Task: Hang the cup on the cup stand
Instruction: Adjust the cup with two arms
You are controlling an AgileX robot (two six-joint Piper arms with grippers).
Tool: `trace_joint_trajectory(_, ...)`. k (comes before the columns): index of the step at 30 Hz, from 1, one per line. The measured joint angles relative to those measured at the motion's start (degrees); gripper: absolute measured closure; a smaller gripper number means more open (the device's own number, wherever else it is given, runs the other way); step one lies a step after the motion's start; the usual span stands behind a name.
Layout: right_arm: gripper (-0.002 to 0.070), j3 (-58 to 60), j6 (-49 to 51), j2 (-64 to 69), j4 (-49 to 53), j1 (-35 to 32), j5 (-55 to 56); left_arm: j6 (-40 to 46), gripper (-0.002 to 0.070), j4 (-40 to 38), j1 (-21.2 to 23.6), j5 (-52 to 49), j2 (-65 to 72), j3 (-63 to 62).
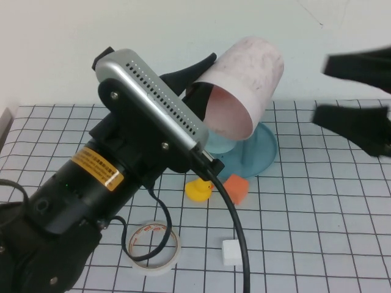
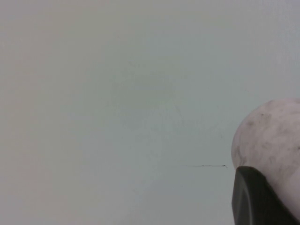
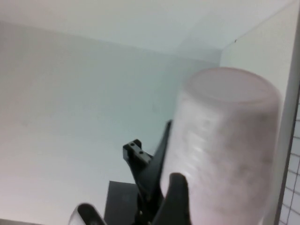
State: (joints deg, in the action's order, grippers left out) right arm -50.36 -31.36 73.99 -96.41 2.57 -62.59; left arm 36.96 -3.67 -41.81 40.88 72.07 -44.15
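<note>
we see the left gripper (image 1: 204, 91) clamped on the cup (image 1: 244, 85), mouth sideways above the stand (image 1: 259, 152). right gripper (image 1: 357, 101) spread, empty, beside. next: lower onto a peg.

My left arm (image 1: 67, 207) is black with a yellow-orange warning label (image 1: 98, 169), a silver perforated camera housing (image 1: 156, 97) fixed by screws, and a thick black cable (image 1: 235, 226) trailing down, while my right gripper (image 1: 360, 104) shows two black fingers.
</note>
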Motion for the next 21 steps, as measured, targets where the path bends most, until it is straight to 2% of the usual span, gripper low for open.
trace_joint_trajectory(4,0.0077,-4.8,-2.1,1.3,0.0,5.0,6.7,0.0,0.0669,0.0,0.0,1.3,0.6,0.0)
trace_joint_trajectory(8,0.0077,-6.5,-3.0,2.1,0.0,6.2,12.1,0.0,0.0669,0.0,0.0,2.6,0.7,0.0)
trace_joint_trajectory(21,0.0077,-7.6,-3.4,5.6,0.0,9.5,15.0,0.0,0.0669,0.0,0.0,3.8,1.8,0.0)
